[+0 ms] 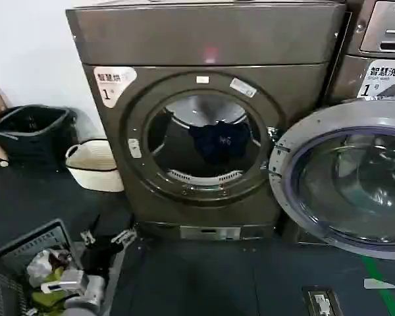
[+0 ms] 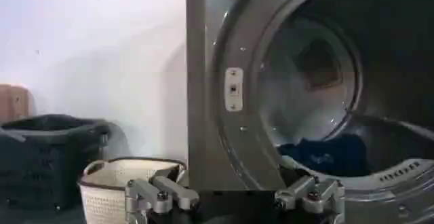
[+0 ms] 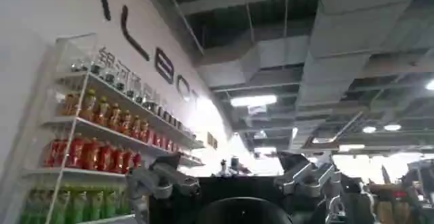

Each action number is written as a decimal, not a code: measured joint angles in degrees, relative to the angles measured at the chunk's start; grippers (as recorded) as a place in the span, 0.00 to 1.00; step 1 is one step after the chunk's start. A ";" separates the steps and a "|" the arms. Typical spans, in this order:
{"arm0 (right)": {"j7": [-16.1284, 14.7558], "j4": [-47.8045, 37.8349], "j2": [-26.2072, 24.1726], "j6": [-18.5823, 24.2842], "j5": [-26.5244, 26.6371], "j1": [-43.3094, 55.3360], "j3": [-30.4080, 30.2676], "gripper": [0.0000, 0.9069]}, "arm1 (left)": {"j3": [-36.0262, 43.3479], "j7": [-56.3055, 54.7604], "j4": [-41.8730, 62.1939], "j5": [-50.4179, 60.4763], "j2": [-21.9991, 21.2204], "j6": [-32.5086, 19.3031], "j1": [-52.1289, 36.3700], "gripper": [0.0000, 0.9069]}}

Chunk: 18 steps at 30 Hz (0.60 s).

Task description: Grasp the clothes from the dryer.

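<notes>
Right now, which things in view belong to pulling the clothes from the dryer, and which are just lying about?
Belongs to the job:
- the clothes, dark navy lump inside the drum
- the dryer, door swung open
- the left end effector, open, facing the porthole

Just lying about:
- white basket
- black bin
- grey crate with yellow-green garments
- LG machine

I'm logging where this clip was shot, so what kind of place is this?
Probably a self-service laundry area, perhaps a mock-up inside a bigger hall. The numbered dryer stands door open with clothes inside, a second machine beside it, laundry baskets on the floor. The right wrist view shows shelves of bottled drinks.
</notes>
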 measured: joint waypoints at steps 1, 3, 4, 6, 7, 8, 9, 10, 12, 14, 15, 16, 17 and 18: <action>-0.19 0.23 0.01 0.13 0.20 0.06 -0.19 1.00 | 0.03 0.06 0.01 0.03 -0.04 -0.06 -0.12 1.00; -0.34 0.39 -0.07 0.46 0.56 0.06 -0.26 1.00 | 0.20 0.16 0.10 0.08 -0.22 -0.06 -0.39 1.00; -0.40 0.40 -0.10 0.61 0.69 0.03 -0.25 1.00 | 0.32 0.19 0.15 0.18 -0.30 -0.07 -0.49 1.00; -0.49 0.43 -0.13 0.90 0.95 -0.12 -0.16 1.00 | 0.61 0.26 0.21 0.44 -0.43 -0.17 -0.58 1.00; -0.57 0.59 0.00 0.93 1.03 -0.23 -0.06 1.00 | 0.76 0.26 0.27 0.61 -0.45 -0.28 -0.59 1.00; -0.65 0.69 0.11 0.96 1.09 -0.28 -0.01 1.00 | 0.92 0.28 0.30 0.75 -0.47 -0.40 -0.61 1.00; -0.68 0.83 0.29 0.97 1.15 -0.33 -0.01 1.00 | 1.05 0.30 0.37 0.86 -0.49 -0.48 -0.66 1.00; -0.78 1.02 0.50 0.98 1.22 -0.38 -0.06 1.00 | 1.21 0.32 0.43 0.98 -0.50 -0.51 -0.78 1.00; -0.95 1.33 0.83 1.06 1.32 -0.48 -0.03 1.00 | 1.64 0.35 0.55 1.11 -0.53 -0.51 -1.11 1.00; -1.06 1.40 0.92 1.10 1.45 -0.67 0.15 1.00 | 2.09 0.41 0.64 1.28 -0.55 -0.50 -1.41 1.00; -1.08 1.37 0.92 1.18 1.52 -0.75 0.30 1.00 | 2.38 0.46 0.68 1.39 -0.55 -0.50 -1.51 1.00; -1.11 1.37 0.94 1.20 1.53 -0.78 0.43 1.00 | 2.61 0.51 0.70 1.46 -0.55 -0.50 -1.51 1.00; -1.13 1.41 1.01 1.21 1.57 -0.79 0.50 1.00 | 2.78 0.55 0.74 1.51 -0.55 -0.52 -1.51 1.00; -1.16 1.51 1.13 1.22 1.60 -0.77 0.50 1.00 | 2.90 0.56 0.85 1.54 -0.55 -0.52 -1.52 1.00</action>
